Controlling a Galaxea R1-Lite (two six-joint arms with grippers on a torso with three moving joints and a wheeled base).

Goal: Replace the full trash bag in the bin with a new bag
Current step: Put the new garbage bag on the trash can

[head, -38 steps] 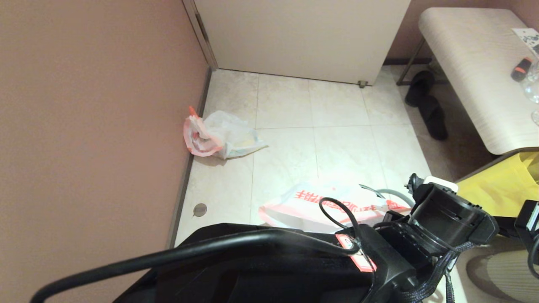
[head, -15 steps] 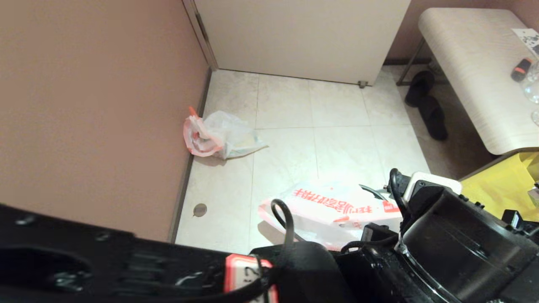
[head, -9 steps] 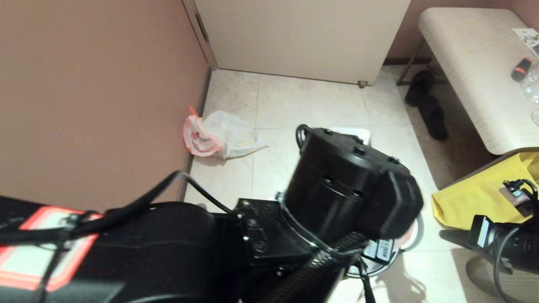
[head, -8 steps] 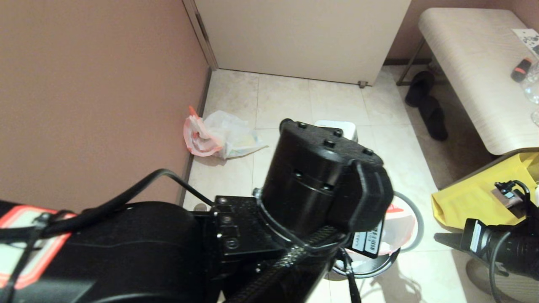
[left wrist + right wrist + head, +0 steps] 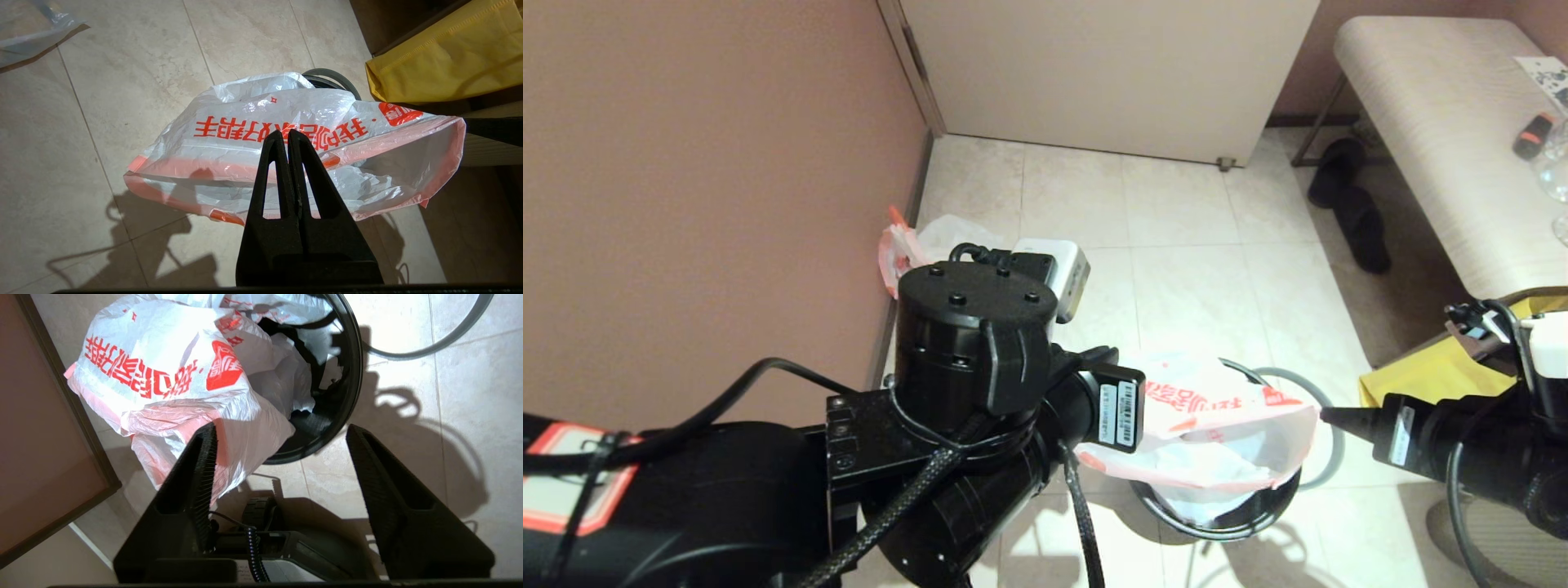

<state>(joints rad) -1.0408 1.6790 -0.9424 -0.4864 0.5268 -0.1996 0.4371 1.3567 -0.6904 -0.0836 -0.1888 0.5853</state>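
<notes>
The left gripper (image 5: 288, 136), jaws pressed together and empty, hovers above the thin white new bag with red characters (image 5: 1217, 425) draped over the small glossy black bin (image 5: 1258, 514), the right gripper (image 5: 282, 435) spread wide beside it, the lumpy full trash bag (image 5: 915, 241) lying far off by the wall.

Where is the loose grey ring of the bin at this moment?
In the head view the grey ring lies on the floor tiles at the right, behind the black bin, near the yellow bag.
</notes>
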